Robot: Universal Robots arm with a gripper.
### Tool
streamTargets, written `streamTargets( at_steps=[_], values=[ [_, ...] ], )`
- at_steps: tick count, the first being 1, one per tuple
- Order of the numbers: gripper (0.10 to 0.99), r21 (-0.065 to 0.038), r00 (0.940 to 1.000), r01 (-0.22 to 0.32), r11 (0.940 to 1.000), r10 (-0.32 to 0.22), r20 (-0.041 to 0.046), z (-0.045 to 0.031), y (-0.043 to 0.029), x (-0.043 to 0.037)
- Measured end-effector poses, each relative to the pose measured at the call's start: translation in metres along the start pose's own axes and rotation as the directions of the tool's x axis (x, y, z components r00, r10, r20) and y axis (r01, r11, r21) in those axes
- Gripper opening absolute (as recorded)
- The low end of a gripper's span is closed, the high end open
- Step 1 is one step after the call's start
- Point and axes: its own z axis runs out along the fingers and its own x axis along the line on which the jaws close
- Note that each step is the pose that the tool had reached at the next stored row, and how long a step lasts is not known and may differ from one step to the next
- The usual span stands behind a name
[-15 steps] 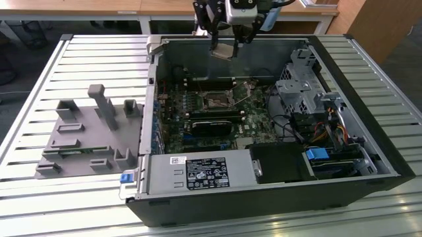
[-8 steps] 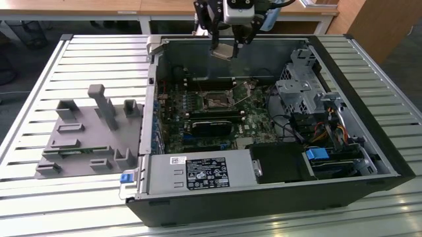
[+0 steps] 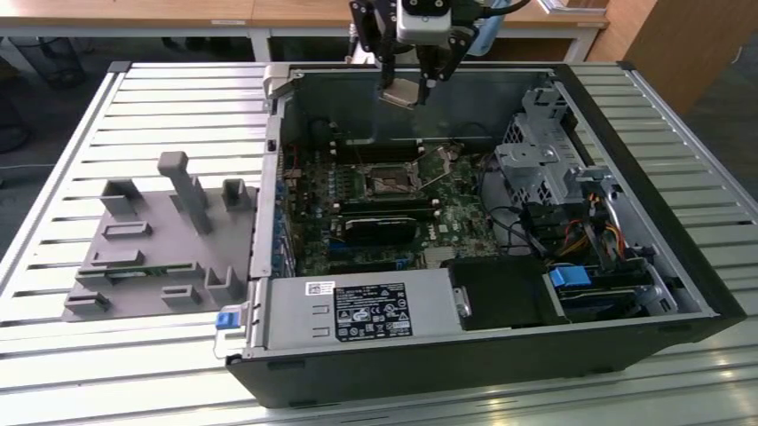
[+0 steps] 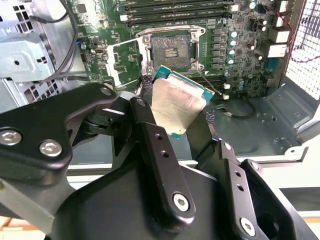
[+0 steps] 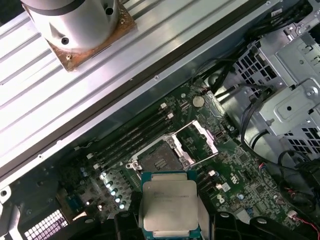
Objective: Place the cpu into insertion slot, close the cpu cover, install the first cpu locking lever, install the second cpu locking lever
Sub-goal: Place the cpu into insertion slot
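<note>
My gripper (image 3: pixel 403 87) hangs above the back of the open computer case (image 3: pixel 663 257), shut on the cpu (image 3: pixel 400 94). The cpu is a flat square chip with a silver-grey top and a green edge, and it is pinched between the black fingers in both wrist views (image 4: pixel 177 100) (image 5: pixel 169 202). Well below it on the green motherboard lies the insertion slot (image 3: pixel 389 180) (image 4: pixel 170 47) (image 5: pixel 159 161), a dark square socket with a metal rim and nothing in it. The cpu cover (image 4: pixel 122 62) (image 5: pixel 200 142) is swung open beside the socket.
A grey fixture with upright posts (image 3: pixel 154 240) stands on the slatted table at the exterior view's left. Inside the case are a grey power supply (image 3: pixel 355 311), a metal drive cage with cables (image 3: pixel 545 160) and long black memory slots (image 5: pixel 132 140) next to the socket.
</note>
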Motion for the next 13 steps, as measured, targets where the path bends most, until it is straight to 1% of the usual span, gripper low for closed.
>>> streamTargets(
  at_steps=[6, 13],
  values=[
    [0.525, -0.001, 0.9991, -0.043, 0.9991, 0.043, 0.0039, 0.0002, 0.0000, 0.0000],
    [0.525, -0.002, 0.9960, -0.089, 0.9960, 0.089, 0.0079, 0.0003, 0.0000, 0.0000]
  ],
)
